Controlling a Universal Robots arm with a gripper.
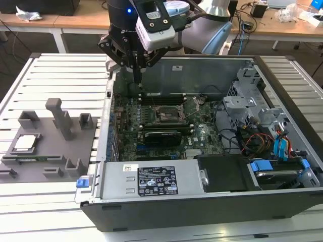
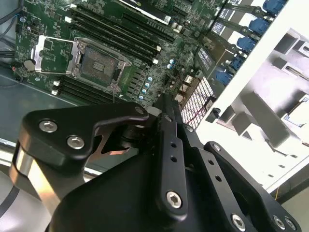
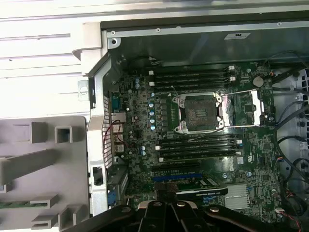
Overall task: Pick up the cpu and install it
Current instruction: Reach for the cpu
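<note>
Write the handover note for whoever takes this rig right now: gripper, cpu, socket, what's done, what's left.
The gripper: fingers shut, not on the cpu, hanging above the open computer case on the side nearer the fixture.
The cpu: lying on the grey fixture outside the case, at the exterior view's left.
The socket: open and empty in both wrist views.
Done: nothing of the pick or the install shows.
Left: cpu not yet picked up, not yet in the socket.
</note>
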